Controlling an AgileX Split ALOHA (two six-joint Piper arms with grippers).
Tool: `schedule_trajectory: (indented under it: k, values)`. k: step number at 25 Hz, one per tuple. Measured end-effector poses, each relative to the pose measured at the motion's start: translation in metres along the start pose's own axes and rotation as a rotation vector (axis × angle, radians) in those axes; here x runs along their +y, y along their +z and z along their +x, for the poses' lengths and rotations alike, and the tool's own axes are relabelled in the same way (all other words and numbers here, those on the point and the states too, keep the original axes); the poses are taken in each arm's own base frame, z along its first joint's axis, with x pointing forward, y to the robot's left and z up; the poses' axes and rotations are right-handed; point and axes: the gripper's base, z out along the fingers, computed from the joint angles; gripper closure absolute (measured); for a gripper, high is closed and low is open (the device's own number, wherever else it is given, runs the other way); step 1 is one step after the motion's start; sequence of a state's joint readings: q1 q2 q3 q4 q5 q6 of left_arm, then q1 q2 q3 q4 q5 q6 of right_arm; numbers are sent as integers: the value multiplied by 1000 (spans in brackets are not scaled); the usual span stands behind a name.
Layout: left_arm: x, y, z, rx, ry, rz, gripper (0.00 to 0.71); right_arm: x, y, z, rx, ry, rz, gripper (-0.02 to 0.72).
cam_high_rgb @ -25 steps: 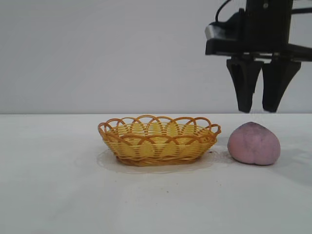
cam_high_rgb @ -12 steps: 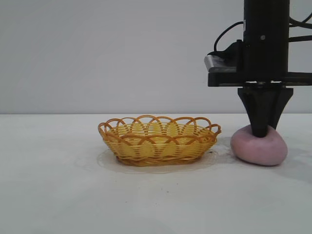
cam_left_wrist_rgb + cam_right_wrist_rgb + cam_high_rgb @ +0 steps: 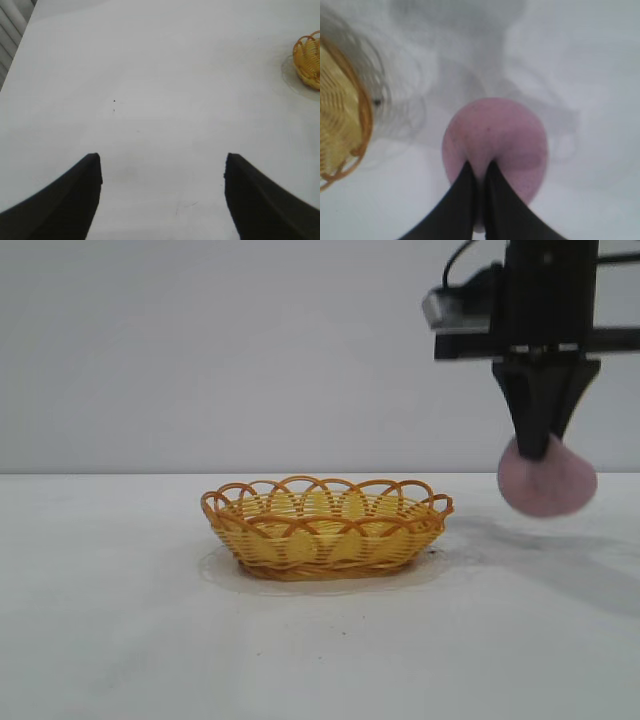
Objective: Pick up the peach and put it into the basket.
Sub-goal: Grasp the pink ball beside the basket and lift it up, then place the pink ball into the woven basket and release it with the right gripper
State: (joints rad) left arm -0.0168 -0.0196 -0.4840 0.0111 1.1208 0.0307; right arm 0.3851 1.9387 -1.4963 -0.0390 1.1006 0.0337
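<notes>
From outside, the right gripper (image 3: 534,445) points straight down with its fingers pressed almost together, pinching a fold at the top of the peach (image 3: 548,478), which hangs clear of the table (image 3: 320,640), off to the side of the basket (image 3: 326,528) and a little above its rim. That such a narrow pinch carries it suggests a soft, light, squashy thing; a hold taken deeper across its body would probably be safer, since a pinched fold could slip. The left wrist view shows the left gripper (image 3: 162,175) with fingers spread wide over bare table, holding nothing, only an edge of the basket showing. In the right wrist view the fingertips (image 3: 470,180) dig into the peach's skin, the basket half cut off; the peach's underside is hidden.
</notes>
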Motion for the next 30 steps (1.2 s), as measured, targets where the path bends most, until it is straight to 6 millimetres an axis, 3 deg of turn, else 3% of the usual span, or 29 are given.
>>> schedule_trajectory:
  k: [4,7,14,19,26,30]
  values:
    - [0,0,0,0,0,0,252,4,-28,-7,-84,26,-53,703]
    - [0,0,0,0,0,0,252,12,-32,-8,-91,25,-87,703]
    - [0,0,0,0,0,0,252,64,-33,-10,-159,-88,-132,703]
    - [0,0,0,0,0,0,252,93,-11,-12,-139,-144,-147,703]
    - [0,0,0,0,0,0,252,104,28,-19,-108,-137,-164,703]
    - [0,0,0,0,0,0,252,107,36,-20,-96,-122,-183,564]
